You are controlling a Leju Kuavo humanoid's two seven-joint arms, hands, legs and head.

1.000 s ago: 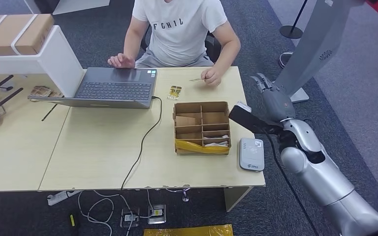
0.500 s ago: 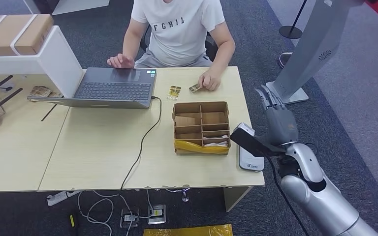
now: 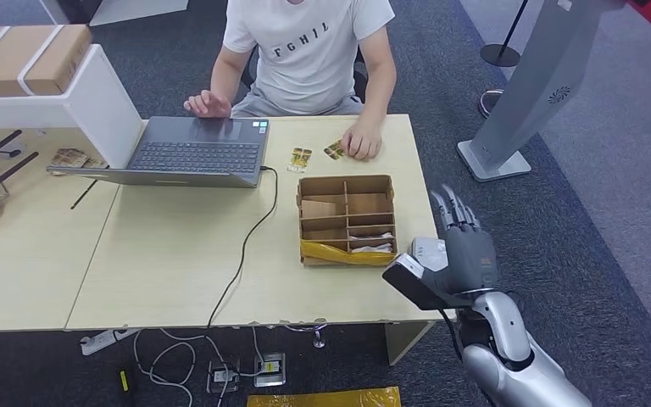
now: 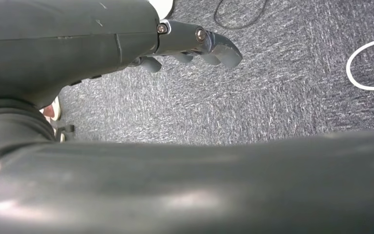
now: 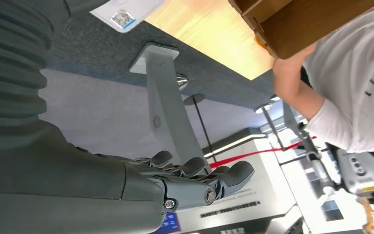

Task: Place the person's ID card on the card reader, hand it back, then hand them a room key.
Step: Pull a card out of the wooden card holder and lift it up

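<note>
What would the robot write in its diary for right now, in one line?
right hand: open, beside table edge, over card reader | left hand: hanging over carpet | card: under person's hand

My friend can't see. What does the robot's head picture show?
The robot's right hand hangs empty beside a desk, by a card reader. A person sits behind, one hand on a card, near a cardboard box.

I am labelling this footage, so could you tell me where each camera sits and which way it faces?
Head view: high on the body, looking down at the desk; the right hand shows.
Left wrist view: behind the left hand, facing carpet.
Right wrist view: behind the right hand, facing the person.
Shared: head and right wrist views both show the card reader, the cardboard box and the person.
</note>
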